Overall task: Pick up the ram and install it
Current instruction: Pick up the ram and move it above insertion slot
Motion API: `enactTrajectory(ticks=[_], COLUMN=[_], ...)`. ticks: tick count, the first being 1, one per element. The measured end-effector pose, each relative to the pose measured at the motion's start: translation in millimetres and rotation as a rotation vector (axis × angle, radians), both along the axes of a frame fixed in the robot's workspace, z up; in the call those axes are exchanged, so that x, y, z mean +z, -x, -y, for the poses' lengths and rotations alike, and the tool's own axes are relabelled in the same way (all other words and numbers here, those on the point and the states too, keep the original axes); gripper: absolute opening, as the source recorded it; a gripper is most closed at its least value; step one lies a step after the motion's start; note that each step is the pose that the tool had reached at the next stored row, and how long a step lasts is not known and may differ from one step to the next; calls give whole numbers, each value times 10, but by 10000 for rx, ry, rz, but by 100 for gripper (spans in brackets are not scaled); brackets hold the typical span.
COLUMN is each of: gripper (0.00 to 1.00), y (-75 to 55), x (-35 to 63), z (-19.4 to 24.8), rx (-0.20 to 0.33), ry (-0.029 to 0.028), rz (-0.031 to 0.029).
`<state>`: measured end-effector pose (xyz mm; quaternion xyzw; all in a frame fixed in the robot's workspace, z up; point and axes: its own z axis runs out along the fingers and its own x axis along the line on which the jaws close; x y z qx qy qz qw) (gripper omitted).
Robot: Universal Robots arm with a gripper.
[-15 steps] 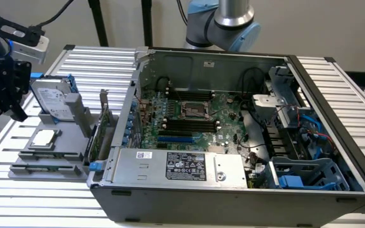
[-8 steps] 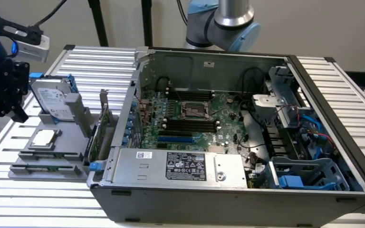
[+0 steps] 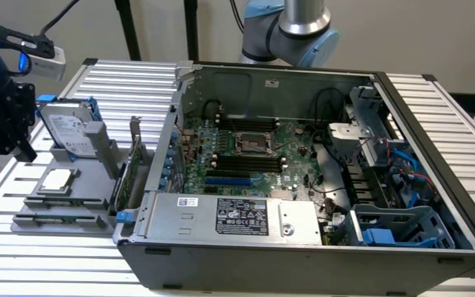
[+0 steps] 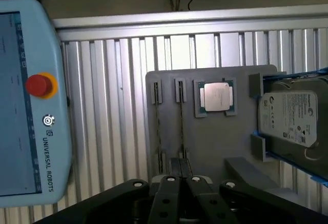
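fingers (image 4: 170,185) pressed together, the gripper (image 4: 180,167) hung over the grey holder (image 4: 215,142); the ram (image 4: 181,126) stood on edge in its slot there, near the processor (image 4: 216,97) and hard drive (image 4: 289,116).

Only one brand name can be read; the other labels are illegible.
The words "UNIVERSAL ROBOTS" run in dark capitals along the edge of the pale blue plastic teach pendant (image 4: 31,106), beside a small square logo (image 4: 48,120). The white label (image 4: 287,116) on the silver metal hard drive (image 4: 311,155) carries print too fine to read, as do the black label (image 3: 242,218) and white sticker (image 3: 186,202) on the grey metal power supply box (image 3: 299,216).
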<state>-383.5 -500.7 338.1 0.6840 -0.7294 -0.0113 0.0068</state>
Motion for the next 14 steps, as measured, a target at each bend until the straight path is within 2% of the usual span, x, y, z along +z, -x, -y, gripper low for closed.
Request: enactTrajectory(ticks=[4,5,7,8,14], gripper=[18,30,30,36,36], y=[13,17,26,35,80], x=[-4,-5,-17,-33,-141], z=[29,34,40,41,43], rx=[29,30,35,37,125], ry=[2,2,0,0,2], rz=[-1,-2,1,1,8])
